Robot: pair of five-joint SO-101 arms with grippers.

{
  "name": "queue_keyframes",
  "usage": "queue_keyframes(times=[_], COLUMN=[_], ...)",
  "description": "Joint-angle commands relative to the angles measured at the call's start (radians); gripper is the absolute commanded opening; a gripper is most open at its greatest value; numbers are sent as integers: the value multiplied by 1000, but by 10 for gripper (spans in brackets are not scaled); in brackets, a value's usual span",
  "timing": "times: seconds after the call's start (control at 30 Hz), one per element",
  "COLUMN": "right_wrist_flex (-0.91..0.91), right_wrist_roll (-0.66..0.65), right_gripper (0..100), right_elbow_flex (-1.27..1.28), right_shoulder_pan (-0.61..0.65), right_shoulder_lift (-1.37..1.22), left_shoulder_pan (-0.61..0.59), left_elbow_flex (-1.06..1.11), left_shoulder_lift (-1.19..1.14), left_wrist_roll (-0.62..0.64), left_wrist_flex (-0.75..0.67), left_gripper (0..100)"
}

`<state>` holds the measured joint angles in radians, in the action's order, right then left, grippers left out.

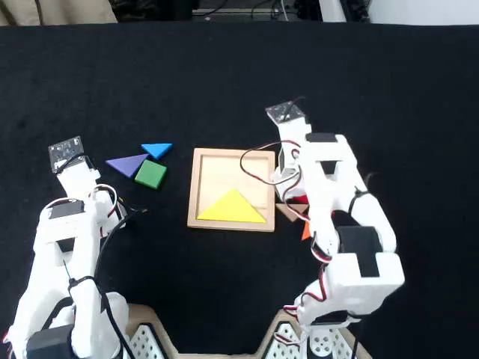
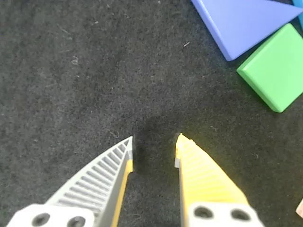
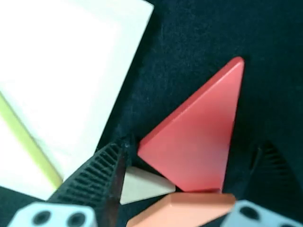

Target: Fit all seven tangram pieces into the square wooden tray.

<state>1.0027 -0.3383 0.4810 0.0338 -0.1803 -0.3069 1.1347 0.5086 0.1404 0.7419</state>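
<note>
Leaning the right arm [image 1: 359, 247] low just right of the wooden tray [image 1: 193, 187], seemingly for taking the next piece. Resting the left arm [image 1: 63, 239] well left of the tray, near the purple triangle [image 1: 126, 164], blue triangle [image 1: 156, 150] and green square [image 1: 151, 174]. Already lying inside the tray, at its near edge: the yellow triangle [image 1: 232, 207].

Holding the left gripper [image 2: 155, 138] spread over bare cloth [image 2: 71, 71], gripping nothing, with the purple triangle and green square beyond the fingertips, toward the tray.

Spreading the right gripper [image 3: 193, 144] wide around the red triangle [image 3: 199, 137], just outside the tray's rim, not yet pinching. Crowding it: a pale small triangle [image 3: 142, 185] and an orange piece [image 3: 180, 208], probably complicating the grip.
</note>
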Motion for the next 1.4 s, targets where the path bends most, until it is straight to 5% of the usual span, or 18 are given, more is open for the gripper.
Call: queue_keyframes(times=[0.0, 0.3, 0.73, 0.87, 1.07, 1.37], right_wrist_flex=[2, 48, 164, 255, 316, 284], right_wrist_roll=[-12, -75, -78, -229, -583, -680], right_gripper=[375, 190, 187, 187, 187, 187], right_elbow_flex=[-51, -125, -197, -219, -137, -84], right_shoulder_pan=[-5, -14, -21, -2, 166, 528], right_shoulder_lift=[-28, -82, 104, 263, 397, 414], left_shoulder_pan=[12, 12, 12, 12, 12, -19], left_elbow_flex=[-4, -4, -4, -4, -4, -4], left_shoulder_lift=[26, 26, 26, 26, 26, 26], left_wrist_roll=[-8, -8, -8, -8, -8, 0], left_wrist_flex=[-15, -15, -15, -15, -15, -14], left_gripper=[155, 154, 154, 155, 155, 152])
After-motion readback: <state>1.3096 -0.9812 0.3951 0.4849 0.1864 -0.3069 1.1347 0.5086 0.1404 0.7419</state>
